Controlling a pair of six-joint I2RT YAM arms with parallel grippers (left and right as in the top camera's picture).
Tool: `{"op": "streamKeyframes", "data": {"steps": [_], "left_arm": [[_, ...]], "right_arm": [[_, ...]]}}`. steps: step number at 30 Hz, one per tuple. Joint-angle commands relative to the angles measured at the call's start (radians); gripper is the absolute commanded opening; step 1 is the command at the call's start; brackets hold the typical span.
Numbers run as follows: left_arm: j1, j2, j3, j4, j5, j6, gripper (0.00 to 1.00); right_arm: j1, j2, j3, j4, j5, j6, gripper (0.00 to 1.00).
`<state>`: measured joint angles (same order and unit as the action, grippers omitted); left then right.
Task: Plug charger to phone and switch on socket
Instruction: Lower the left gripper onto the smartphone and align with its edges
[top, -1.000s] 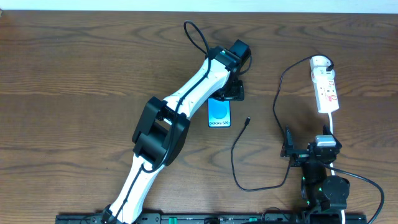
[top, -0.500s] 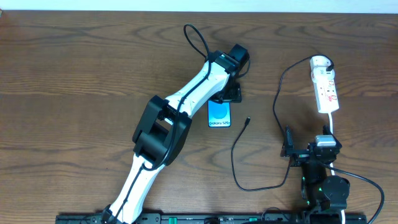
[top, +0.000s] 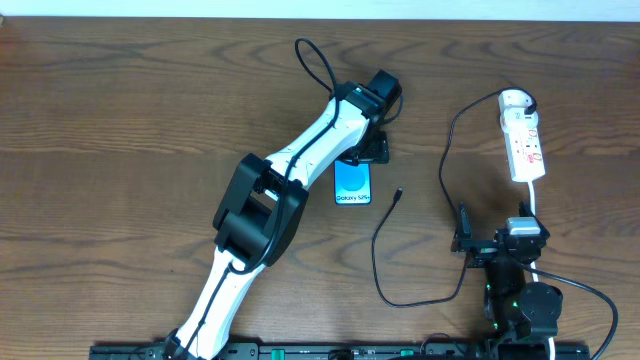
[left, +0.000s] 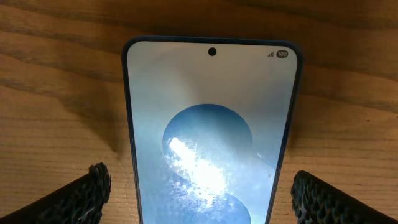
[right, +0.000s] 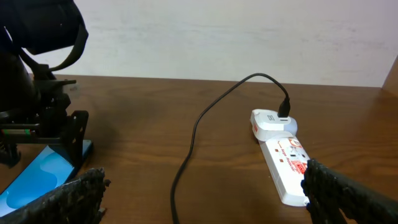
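The phone (top: 352, 185) lies flat on the table with its blue screen up. My left gripper (top: 369, 150) hovers over its far end, open. In the left wrist view the phone (left: 211, 124) lies between the two fingers (left: 199, 199), with a gap on each side. The black charger cable (top: 377, 250) runs from the white adaptor on the socket (top: 524, 140) in a loop, and its plug tip (top: 399, 193) lies free to the right of the phone. My right gripper (top: 497, 245) is open and empty at the front right; its view shows the cable (right: 193, 137) and the socket (right: 283, 162).
The socket's white cord (top: 537, 205) runs down past the right arm's base. The left arm (top: 290, 170) stretches diagonally across the table's middle. The brown wooden table (top: 120, 150) ends at a white wall at the back (right: 217, 37).
The left gripper has shifted very slightly over the phone's far end. Phone, cable, socket and right arm have not moved.
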<state>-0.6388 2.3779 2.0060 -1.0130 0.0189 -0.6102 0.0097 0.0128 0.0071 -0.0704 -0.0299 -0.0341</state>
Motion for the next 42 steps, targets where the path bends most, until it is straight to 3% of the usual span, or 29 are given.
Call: {"op": "streamKeyframes", "data": {"steps": [1, 42], "left_arm": [[0.003, 0.024, -0.006, -0.002, -0.024, -0.016, 0.95], [0.002, 0.094, -0.006, -0.017, 0.086, -0.012, 0.98]], "right_arm": [[0.004, -0.002, -0.002, -0.004, 0.001, -0.005, 0.99], [0.004, -0.002, -0.002, -0.004, 0.001, -0.005, 0.99]]}}
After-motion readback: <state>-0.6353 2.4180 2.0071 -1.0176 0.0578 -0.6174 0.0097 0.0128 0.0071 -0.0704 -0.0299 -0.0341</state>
